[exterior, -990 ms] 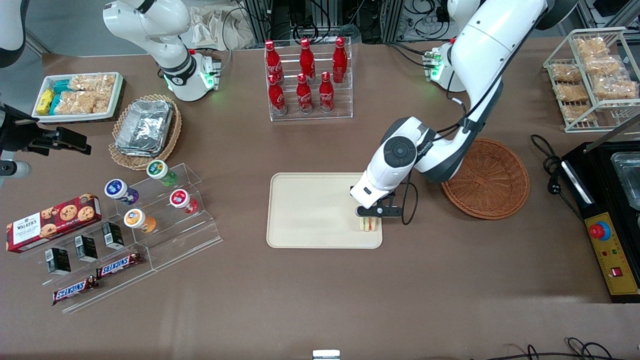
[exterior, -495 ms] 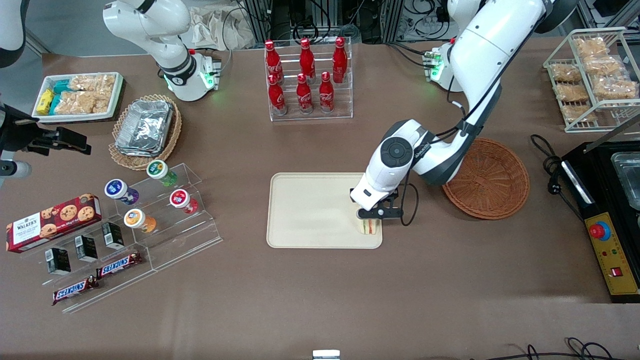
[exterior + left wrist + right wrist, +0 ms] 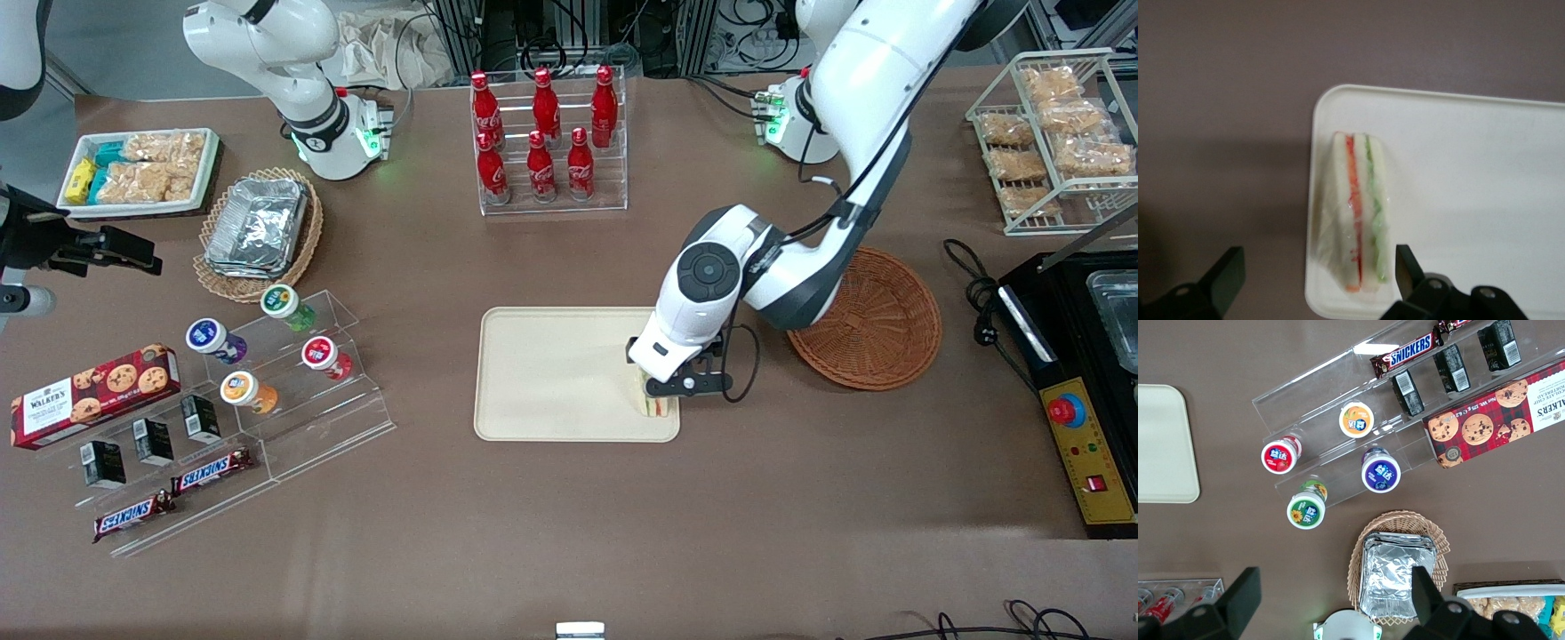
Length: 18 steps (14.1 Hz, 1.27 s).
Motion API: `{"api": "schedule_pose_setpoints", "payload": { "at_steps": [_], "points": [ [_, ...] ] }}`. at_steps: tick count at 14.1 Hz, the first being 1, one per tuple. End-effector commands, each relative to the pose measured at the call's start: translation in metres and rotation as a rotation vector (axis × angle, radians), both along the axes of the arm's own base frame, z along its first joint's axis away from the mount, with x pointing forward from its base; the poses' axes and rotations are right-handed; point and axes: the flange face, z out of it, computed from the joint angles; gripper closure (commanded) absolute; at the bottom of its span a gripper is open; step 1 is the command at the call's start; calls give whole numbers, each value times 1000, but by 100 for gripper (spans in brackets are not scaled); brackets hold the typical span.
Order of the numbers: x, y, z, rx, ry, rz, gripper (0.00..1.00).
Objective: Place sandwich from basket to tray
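The sandwich point(image 3: 1360, 220) is lying on the tray point(image 3: 1471, 180), close to a corner, at the end nearer the basket point(image 3: 876, 320). The tool point(image 3: 662, 391) is hovering above it, fingers point(image 3: 1405, 267) spread wide and apparently touching nothing.

Front view: the gripper point(image 3: 660, 388) covers most of the sandwich point(image 3: 659, 407), leaving only its striped end visible near the tray point(image 3: 551, 382) corner. Wrist view: the tray runs past the picture's edge; fingertips point(image 3: 1406, 263) only partly shown.
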Motion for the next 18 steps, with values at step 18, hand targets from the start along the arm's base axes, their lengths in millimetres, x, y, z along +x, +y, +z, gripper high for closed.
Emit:
{"api": "schedule_pose_setpoints", "payload": {
  "at_steps": [18],
  "points": [
    [14,350,238,0,17,-262,0]
  ]
}}
